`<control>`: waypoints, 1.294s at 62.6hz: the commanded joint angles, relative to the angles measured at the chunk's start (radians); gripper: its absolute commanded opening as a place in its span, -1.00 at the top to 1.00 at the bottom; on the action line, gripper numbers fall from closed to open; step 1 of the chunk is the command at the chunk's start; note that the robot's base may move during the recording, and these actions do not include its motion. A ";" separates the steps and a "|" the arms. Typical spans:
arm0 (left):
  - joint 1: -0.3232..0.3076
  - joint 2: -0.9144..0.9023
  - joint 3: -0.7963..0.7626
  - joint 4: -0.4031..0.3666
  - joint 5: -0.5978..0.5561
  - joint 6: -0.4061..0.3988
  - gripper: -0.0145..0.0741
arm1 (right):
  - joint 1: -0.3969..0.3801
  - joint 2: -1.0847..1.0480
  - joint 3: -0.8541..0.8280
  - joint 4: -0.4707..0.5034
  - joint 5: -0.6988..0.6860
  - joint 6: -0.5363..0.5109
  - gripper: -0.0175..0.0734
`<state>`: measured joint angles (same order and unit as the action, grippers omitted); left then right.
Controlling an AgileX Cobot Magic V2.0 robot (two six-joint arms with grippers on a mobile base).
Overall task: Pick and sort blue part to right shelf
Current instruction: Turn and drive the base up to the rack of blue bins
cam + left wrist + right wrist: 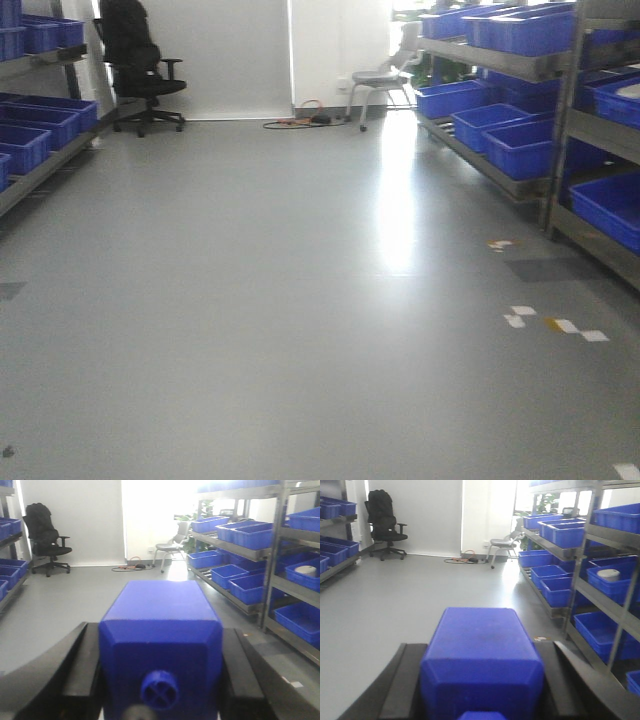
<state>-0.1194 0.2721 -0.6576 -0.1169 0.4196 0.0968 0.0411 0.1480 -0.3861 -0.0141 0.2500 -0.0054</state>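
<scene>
Blue part [160,645] clamped in left claw [157,628]

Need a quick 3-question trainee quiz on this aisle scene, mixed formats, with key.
1. True or false: the black office chair stands beside the right shelf.
2. Left wrist view: what colour is the roll lying in a bin on the right shelf? A white, B red, C green.
3. Fill in: in the left wrist view, the block between the black fingers is ___.

Key: 1 false, it is at the far left end of the room. 2 A. 3 blue.
</scene>
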 commanded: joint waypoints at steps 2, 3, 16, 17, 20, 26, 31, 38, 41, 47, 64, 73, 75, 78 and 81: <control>0.001 0.016 -0.029 -0.009 -0.093 -0.004 -0.08 | -0.005 0.010 -0.029 -0.006 -0.098 -0.008 -0.31; 0.001 0.016 -0.029 -0.009 -0.093 -0.004 -0.08 | -0.005 0.010 -0.029 -0.006 -0.098 -0.008 -0.31; 0.001 0.016 -0.029 -0.009 -0.093 -0.004 -0.08 | -0.005 0.010 -0.029 -0.006 -0.098 -0.008 -0.31; 0.001 0.016 -0.029 -0.009 -0.093 -0.004 -0.08 | -0.005 0.010 -0.029 -0.006 -0.098 -0.008 -0.31; 0.001 0.016 -0.029 -0.009 -0.093 -0.004 -0.08 | -0.005 0.010 -0.029 -0.006 -0.098 -0.008 -0.31; 0.001 0.016 -0.029 -0.009 -0.093 -0.004 -0.08 | -0.005 0.010 -0.029 -0.006 -0.098 -0.008 -0.31; 0.001 0.016 -0.029 -0.009 -0.093 -0.004 -0.08 | -0.005 0.010 -0.029 -0.006 -0.098 -0.008 -0.31; 0.001 0.016 -0.029 -0.009 -0.093 -0.004 -0.08 | -0.005 0.010 -0.029 -0.006 -0.098 -0.008 -0.31; 0.001 0.016 -0.029 -0.009 -0.093 -0.004 -0.08 | -0.005 0.010 -0.029 -0.006 -0.098 -0.008 -0.31; 0.001 0.016 -0.029 -0.009 -0.093 -0.004 -0.08 | -0.005 0.010 -0.029 -0.006 -0.098 -0.008 -0.31; 0.001 0.016 -0.029 -0.009 -0.093 -0.004 -0.08 | -0.005 0.010 -0.029 -0.006 -0.098 -0.008 -0.31; 0.001 0.016 -0.029 -0.009 -0.093 -0.004 -0.08 | -0.005 0.010 -0.029 -0.006 -0.098 -0.008 -0.31; 0.001 0.016 -0.029 -0.009 -0.093 -0.004 -0.08 | -0.005 0.010 -0.029 -0.006 -0.098 -0.008 -0.31; 0.001 0.016 -0.029 -0.009 -0.093 -0.004 -0.08 | -0.005 0.010 -0.029 -0.006 -0.098 -0.008 -0.31; 0.001 0.016 -0.029 -0.009 -0.093 -0.004 -0.08 | -0.005 0.010 -0.029 -0.006 -0.098 -0.008 -0.31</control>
<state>-0.1194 0.2721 -0.6576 -0.1169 0.4196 0.0968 0.0411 0.1480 -0.3861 -0.0141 0.2500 -0.0054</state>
